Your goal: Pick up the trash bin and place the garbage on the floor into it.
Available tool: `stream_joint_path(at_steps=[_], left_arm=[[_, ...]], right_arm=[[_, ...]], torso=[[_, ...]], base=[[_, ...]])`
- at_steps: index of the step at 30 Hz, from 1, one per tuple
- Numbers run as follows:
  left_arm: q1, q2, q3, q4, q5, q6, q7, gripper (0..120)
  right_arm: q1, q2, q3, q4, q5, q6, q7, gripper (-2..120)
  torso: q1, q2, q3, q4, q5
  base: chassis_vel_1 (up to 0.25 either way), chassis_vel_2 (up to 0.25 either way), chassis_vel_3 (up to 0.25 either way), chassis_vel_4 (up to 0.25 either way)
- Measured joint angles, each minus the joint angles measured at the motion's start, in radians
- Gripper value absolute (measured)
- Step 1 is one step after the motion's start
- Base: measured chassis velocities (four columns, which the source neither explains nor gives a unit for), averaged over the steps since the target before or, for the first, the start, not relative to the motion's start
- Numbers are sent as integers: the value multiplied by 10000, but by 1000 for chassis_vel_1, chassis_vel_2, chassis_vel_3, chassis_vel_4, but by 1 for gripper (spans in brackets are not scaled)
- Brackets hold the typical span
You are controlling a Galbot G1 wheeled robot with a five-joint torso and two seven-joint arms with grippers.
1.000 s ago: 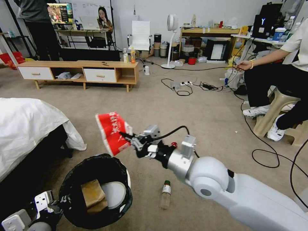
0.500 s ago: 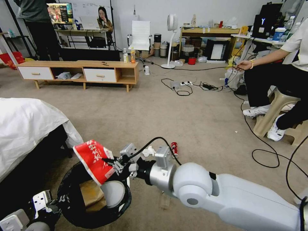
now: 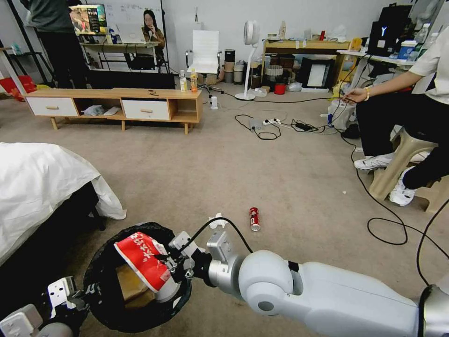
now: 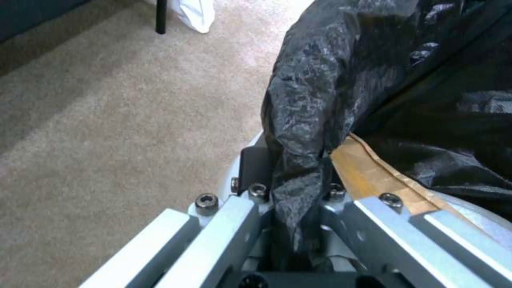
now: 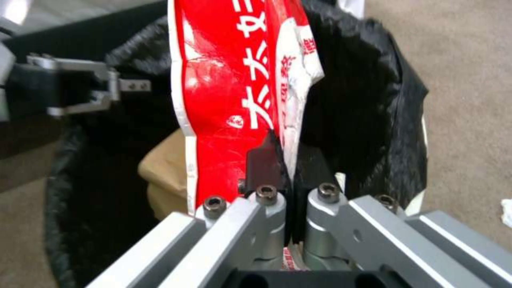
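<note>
Though gripper-pinched [image 5: 288, 168], wrapper [image 3: 142, 260] over bin [image 3: 105, 304].

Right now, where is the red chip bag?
In the head view the snack wrapper hangs over the open mouth of the trash bin, low on the robot's left, pinched in the right gripper above the brown paper.

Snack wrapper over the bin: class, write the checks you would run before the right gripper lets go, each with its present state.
1. Right gripper clamped on the snack wrapper: ok.
2. Wrapper above the trash bin opening, not the floor: ok.
3. Left gripper pinching the bin's black bag at the rim: ok.
4. Room inside beside the brown paper piece: ok.
5. Wrapper clear of the far rim when it drops: cannot tell.
6. Litter left on the floor, red soda can and crumpled tissue: not ok.
</note>
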Motion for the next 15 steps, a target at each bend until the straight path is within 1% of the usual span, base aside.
stream_joint_path(at_steps=[15], left_arm=[[-20, -59, 112, -23, 42, 0, 32, 2]], right_arm=[[-255, 411, -342, -652, -264, -373, 452, 0]], torso=[[0, 0, 1, 0, 0]], base=[[0, 0, 0, 0]])
